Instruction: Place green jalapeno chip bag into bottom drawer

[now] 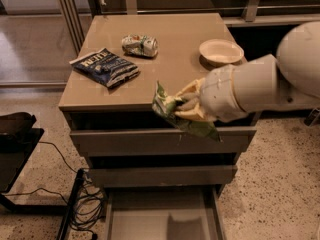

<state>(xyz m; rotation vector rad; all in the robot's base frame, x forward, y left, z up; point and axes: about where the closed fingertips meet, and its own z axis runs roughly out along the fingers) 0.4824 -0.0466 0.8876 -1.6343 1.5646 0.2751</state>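
Green jalapeno chip bag (172, 115): held in the air, pinched between the fingers. Its crumpled top stands up just left of them, and its lower end trails down and to the right of them, across the top drawer front (125, 143).
Gripper (184, 105): placed at the front edge of the cabinet top (185, 29), clear of the surface. The fingers (192, 91) are clamped on the bag, with foil bunched between them.
Bottom drawer (140, 224): pulled open, well below the fingers and a little to their left, with its flat grey floor facing up.
2 upper drawers: both shut, stacked between the fingers and the open tray. The middle drawer front (160, 176) lies directly under the bag's hanging end.
Step judged: the bag is lifted and carried, and the descent to the drawer is not yet made.
Risk 1: only part of the crinkly foil is caught, so the bag could slide out from between the fingers during the descent and fall on the floor in front of the tray.
Risk 2: the trailing end hangs close to the drawer fronts – a straight drop could drag it against them and twist the bag loose.
Risk 3: a release made too high could let the light bag drift past the thin side walls.
Behind the fingers, on top: a dark blue chip bag (105, 66), a crushed can (140, 45) and a pale bowl (221, 51), all well apart from the grasp.
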